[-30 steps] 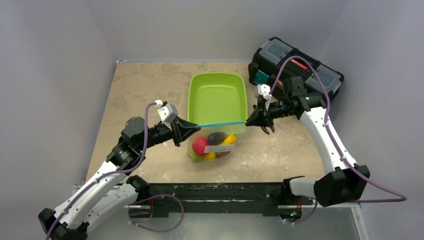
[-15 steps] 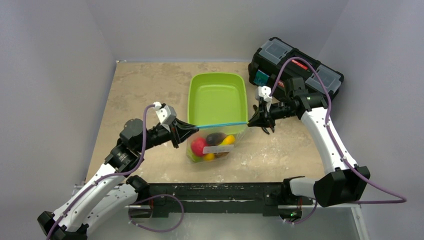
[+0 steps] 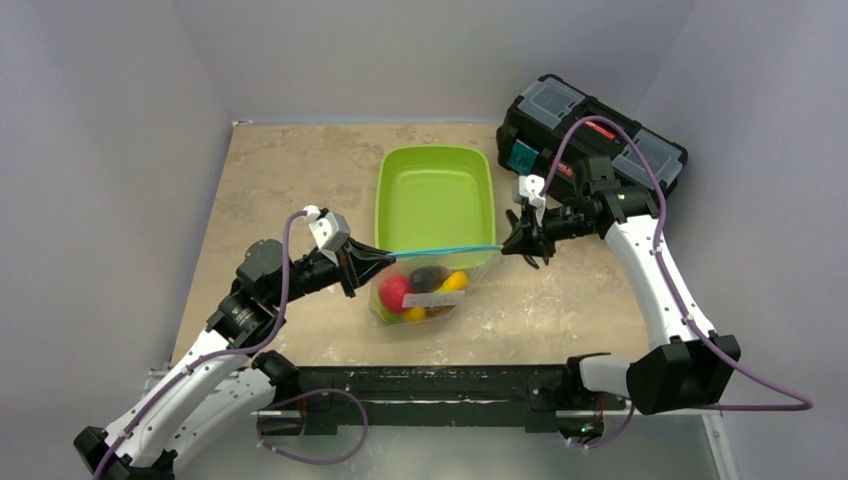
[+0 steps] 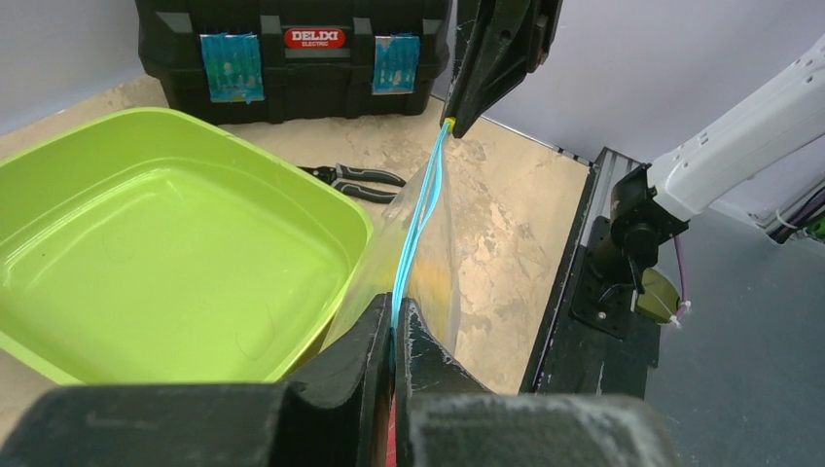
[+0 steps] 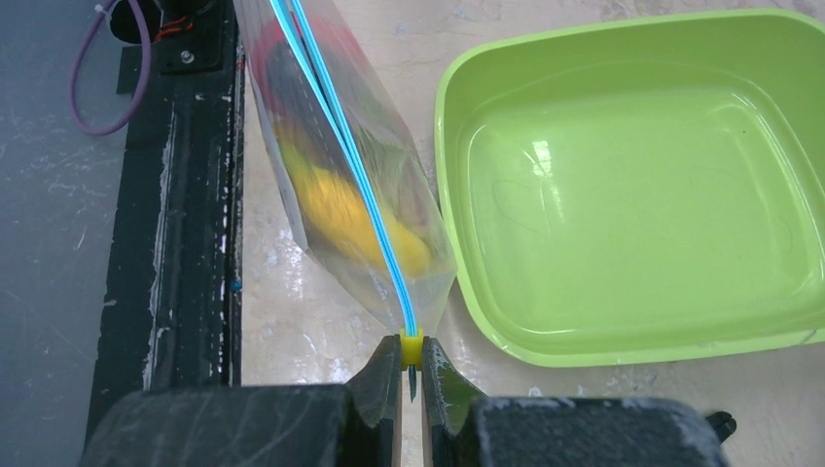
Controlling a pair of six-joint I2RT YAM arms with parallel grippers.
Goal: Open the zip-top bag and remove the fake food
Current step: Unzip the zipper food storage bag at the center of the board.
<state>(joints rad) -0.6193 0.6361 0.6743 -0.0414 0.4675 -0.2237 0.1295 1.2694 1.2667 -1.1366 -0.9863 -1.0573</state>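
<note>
One zip-top bag [image 3: 432,287] hangs in the air between my two grippers, just at the near rim of the green tray [image 3: 432,150] and above the table [image 3: 290,190]. Its teal zipper strip [image 3: 440,248] is pulled taut and nearly level, with the clear body sagging below it. The fake food [image 3: 425,290] sits bunched in the bottom of the bag: a red piece to the left, a dark piece in the middle, yellow to the right and underneath. My left gripper [image 3: 385,256] is pinched together on the left end of the strip; in the left wrist view the blue line runs straight into the closed fingers. My right gripper [image 3: 508,246] is clamped on the opposite end, fingers pressed on the small yellow slider [image 5: 412,350]. In both wrist views two blue tracks run side by side along the strip; I cannot tell whether they are sealed or parted. Pliers [image 4: 355,177] lie on the table to the right of the tray, in front of the black toolbox [image 3: 590,130] at the far right corner.
</note>
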